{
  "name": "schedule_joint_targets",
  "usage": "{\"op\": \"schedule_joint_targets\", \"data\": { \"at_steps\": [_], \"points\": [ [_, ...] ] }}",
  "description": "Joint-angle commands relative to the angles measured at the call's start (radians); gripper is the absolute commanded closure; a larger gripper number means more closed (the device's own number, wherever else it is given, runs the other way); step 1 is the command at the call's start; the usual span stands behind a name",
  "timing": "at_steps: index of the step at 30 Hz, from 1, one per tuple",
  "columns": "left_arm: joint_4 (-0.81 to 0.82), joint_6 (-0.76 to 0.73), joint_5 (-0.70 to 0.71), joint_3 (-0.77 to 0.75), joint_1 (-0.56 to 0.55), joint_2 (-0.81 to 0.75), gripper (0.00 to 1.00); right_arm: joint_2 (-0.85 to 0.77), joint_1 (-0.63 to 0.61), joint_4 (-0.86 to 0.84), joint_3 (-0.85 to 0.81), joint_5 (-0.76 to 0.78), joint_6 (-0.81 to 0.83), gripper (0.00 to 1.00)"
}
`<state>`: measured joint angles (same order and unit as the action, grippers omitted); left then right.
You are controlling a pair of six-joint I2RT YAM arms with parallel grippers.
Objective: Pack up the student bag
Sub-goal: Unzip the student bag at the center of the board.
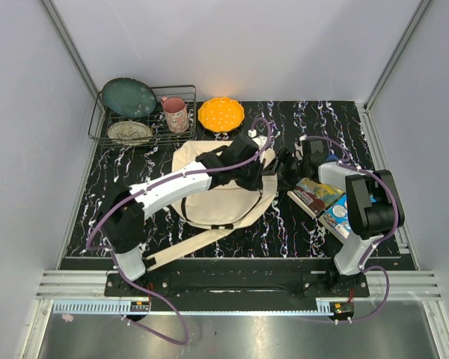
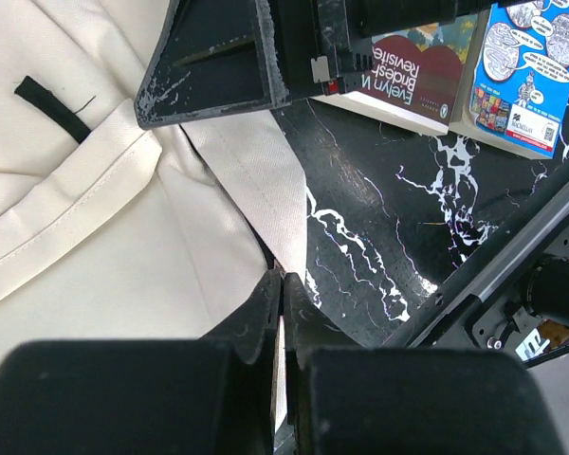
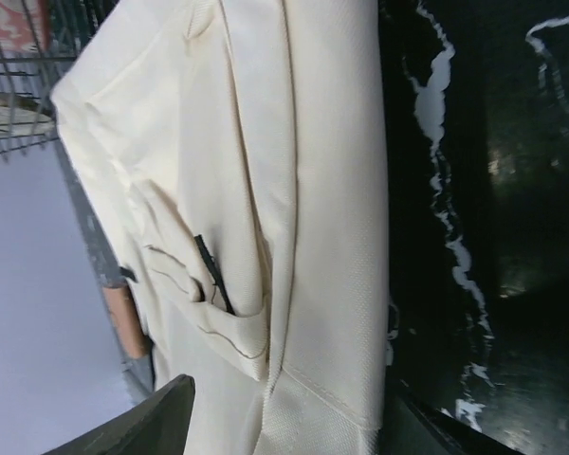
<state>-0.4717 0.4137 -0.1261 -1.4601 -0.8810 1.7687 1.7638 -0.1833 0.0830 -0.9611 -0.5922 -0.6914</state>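
The student bag (image 1: pixel 217 196), a cream canvas backpack, lies flat mid-table. My left gripper (image 1: pixel 253 178) reaches across to the bag's right edge. In the left wrist view it (image 2: pixel 283 284) is shut, with a thin fold of the bag's cloth (image 2: pixel 256 171) pinched between the fingers. My right gripper (image 1: pixel 290 161) is just right of the bag. In the right wrist view it (image 3: pixel 284 431) stands wide open, with the bag's side panel (image 3: pixel 322 237) lying between its fingers (image 3: pixel 142 427). A black zipper pull (image 3: pixel 211 273) shows at a seam.
Two books (image 1: pixel 314 196) (image 1: pixel 337 215) lie right of the bag, under the right arm. A wire rack (image 1: pixel 97 123) at the back left holds a teal plate (image 1: pixel 129 97), a bowl and a pink mug. Beside it is an orange plate (image 1: pixel 221 114). A strap (image 1: pixel 187 247) trails toward the front.
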Motion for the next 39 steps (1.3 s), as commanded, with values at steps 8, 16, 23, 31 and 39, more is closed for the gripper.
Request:
{"op": "schedule_joint_targets", "data": {
  "at_steps": [8, 16, 23, 31, 39],
  "points": [
    [0.056, 0.008, -0.041, 0.033, 0.005, -0.071, 1.0, 0.006, -0.007, -0.212, 0.042, -0.135, -0.152, 0.84],
    [0.082, 0.037, -0.081, 0.257, -0.003, -0.169, 1.0, 0.0, 0.059, -0.201, -0.005, 0.011, -0.166, 1.0],
    [0.137, 0.1, -0.09, 0.452, -0.107, -0.244, 1.0, 0.054, 0.096, -0.224, -0.079, 0.054, -0.201, 1.0],
    [0.137, 0.197, -0.032, 0.625, -0.136, -0.376, 1.0, 0.118, 0.177, -0.285, -0.116, 0.036, -0.237, 1.0],
    [-0.079, 0.197, 0.264, 0.673, -0.116, -0.433, 1.0, 0.163, 0.246, -0.166, -0.224, -0.026, -0.136, 1.0]
  ]
}}
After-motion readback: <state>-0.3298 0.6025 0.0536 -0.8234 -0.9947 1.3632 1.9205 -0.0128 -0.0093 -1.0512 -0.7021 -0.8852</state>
